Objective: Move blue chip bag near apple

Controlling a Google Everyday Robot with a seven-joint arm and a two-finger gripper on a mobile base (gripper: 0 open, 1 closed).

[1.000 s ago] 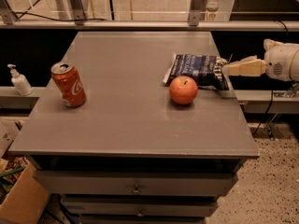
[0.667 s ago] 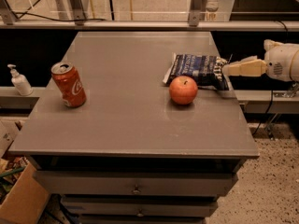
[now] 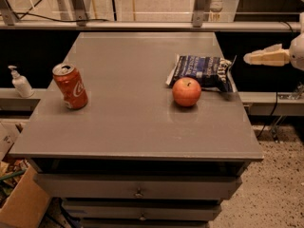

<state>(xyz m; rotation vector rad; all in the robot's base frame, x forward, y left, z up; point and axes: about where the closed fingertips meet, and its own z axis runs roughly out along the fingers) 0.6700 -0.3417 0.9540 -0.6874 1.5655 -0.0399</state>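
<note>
The blue chip bag (image 3: 202,70) lies flat on the grey table (image 3: 128,122) near its right edge. The apple (image 3: 186,91) stands just in front of the bag, touching or almost touching its front edge. My gripper (image 3: 247,58) hangs off the right side of the table, a short way right of the bag and slightly above it. It points left toward the bag and is clear of it. Nothing is in the gripper.
A red soda can (image 3: 70,86) stands at the left of the table. A white pump bottle (image 3: 20,82) sits on a low shelf to the left. Drawers (image 3: 138,193) are under the tabletop and a cardboard box (image 3: 21,203) is at the lower left.
My gripper has drawn back to the right, from the bag's right edge to clear of the table. The bag, apple and can have not moved.
</note>
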